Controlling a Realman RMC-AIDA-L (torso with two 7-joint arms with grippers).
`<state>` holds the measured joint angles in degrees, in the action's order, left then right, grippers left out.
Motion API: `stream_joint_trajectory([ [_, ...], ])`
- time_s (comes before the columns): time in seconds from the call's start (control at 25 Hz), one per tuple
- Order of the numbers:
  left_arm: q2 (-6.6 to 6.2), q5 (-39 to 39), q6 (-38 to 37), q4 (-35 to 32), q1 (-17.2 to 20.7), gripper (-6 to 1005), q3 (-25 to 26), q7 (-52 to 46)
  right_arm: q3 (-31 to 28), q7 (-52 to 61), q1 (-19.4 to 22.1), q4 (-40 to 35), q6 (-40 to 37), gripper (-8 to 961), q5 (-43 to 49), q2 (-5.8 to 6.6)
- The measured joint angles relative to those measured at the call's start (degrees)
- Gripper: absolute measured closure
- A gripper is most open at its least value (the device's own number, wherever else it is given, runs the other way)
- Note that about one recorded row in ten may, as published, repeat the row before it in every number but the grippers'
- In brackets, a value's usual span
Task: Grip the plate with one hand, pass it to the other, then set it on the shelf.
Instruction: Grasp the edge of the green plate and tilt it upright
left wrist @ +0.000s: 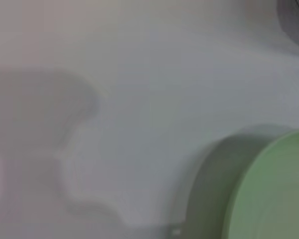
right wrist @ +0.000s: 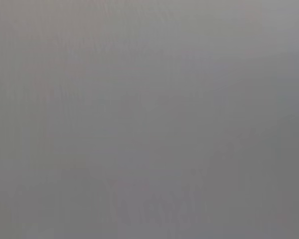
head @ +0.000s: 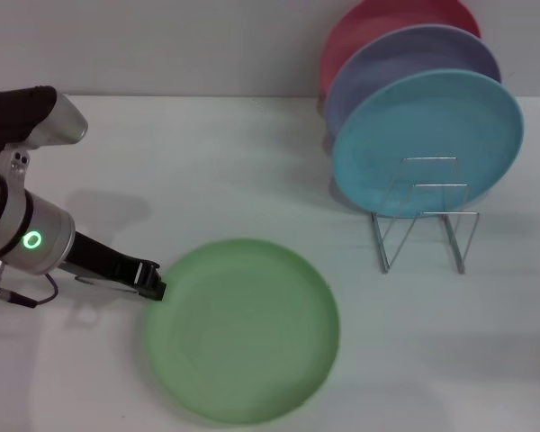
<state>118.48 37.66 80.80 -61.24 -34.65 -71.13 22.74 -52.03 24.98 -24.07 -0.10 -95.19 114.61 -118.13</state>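
our left gripper (head: 153, 286) sat low at the near-left rim of the plate (head: 243, 328), its dark tips touching the edge, its black jaws and silver body showing in the head view. whether its jaws were spread or closed we could not tell, and the left wrist view gave no fingers at all. we judged it had nothing lifted, for the plate lay flat on the table (head: 207, 162). the arm reached in low and nearly level with the tabletop, which we took as the way to slide one jaw under the shallow rim and the other over it.

from the plate outward, the shelf (head: 423, 225) stood well apart, up and to the right of it. it held three plates on edge: a blue plate (head: 427, 135) in front, a lavender plate (head: 414, 58) behind it and a red plate (head: 378, 22) at the back. the wire loops nearest the plate stood free, and we judged that slot to be the place meant for it.

our right gripper was not in the head view, and its wrist view showed only plain grey.

we judged the task to be at its first step, the grasp, with handover and placing still to come.
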Motion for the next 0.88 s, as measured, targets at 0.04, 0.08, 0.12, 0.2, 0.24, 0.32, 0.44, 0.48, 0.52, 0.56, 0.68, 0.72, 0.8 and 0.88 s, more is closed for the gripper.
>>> stream_joint_trajectory([
  [0.04, 0.00, 0.0, 0.0, -0.3, 0.1, 957, -0.2, 0.0, 0.0, 0.0, 0.0, 0.0, 0.0, 273, 0.0, 0.00],
  [0.08, 0.00, 0.0, 0.0, -0.5, 0.2, 959, -0.4, 0.1, 0.0, 0.0, 0.0, 0.0, 0.0, 273, 0.0, 0.00],
  [0.12, 0.00, 0.0, 0.0, -0.7, 0.3, 962, -0.6, 0.2, 0.0, 0.1, 0.0, 0.0, -0.1, 273, 0.0, 0.00],
  [0.2, 0.00, 0.1, -0.5, -1.9, 1.0, 967, -1.0, 0.3, 0.0, 0.1, 0.0, 0.1, -0.3, 273, 0.0, 0.00],
  [0.24, -0.01, 0.2, -0.7, -2.7, 1.4, 967, -1.0, 0.3, 0.0, 0.1, 0.0, 0.1, -0.5, 273, 0.0, 0.00],
  [0.32, -0.01, 0.8, -1.3, -4.6, 2.4, 967, -0.9, 0.3, 0.0, 0.1, 0.0, 0.1, -0.7, 273, 0.0, 0.00],
  [0.44, -0.06, 2.4, -2.0, -5.9, 3.3, 967, -0.3, 0.5, 0.0, 0.2, 0.0, 0.1, -0.9, 273, 0.0, 0.00],
  [0.48, -0.17, 5.7, -3.1, -6.9, 4.3, 967, 1.0, 1.7, 0.0, 0.3, 0.0, 0.1, -1.0, 273, 0.0, 0.00],
  [0.52, -0.25, 8.6, -3.9, -7.4, 5.1, 967, 2.6, 3.4, 0.0, 0.5, 0.0, 0.1, -1.1, 273, 0.0, 0.00],
  [0.56, -0.25, 10.5, -4.3, -7.5, 5.6, 967, 3.9, 4.8, 0.0, 0.6, 0.0, 0.1, -1.1, 273, 0.0, 0.00],
  [0.68, -0.23, 16.3, -6.5, -7.7, 7.3, 967, 6.7, 9.1, 0.0, 0.8, 0.0, 0.1, -1.2, 273, 0.0, 0.00],
  [0.72, -0.22, 18.5, -7.8, -7.7, 8.1, 967, 7.2, 10.9, 0.1, 0.8, 0.0, 0.1, -1.2, 273, 0.0, 0.00],
  [0.8, -0.15, 22.1, -11.1, -7.5, 9.6, 967, 7.4, 14.1, 0.4, 0.8, -0.1, 0.1, -1.2, 273, 0.2, -0.08],
  [0.88, -0.06, 26.8, -15.8, -6.9, 11.7, 967, 7.1, 19.4, 0.6, 0.8, -0.1, 0.1, -1.2, 273, 0.4, -0.30],
])
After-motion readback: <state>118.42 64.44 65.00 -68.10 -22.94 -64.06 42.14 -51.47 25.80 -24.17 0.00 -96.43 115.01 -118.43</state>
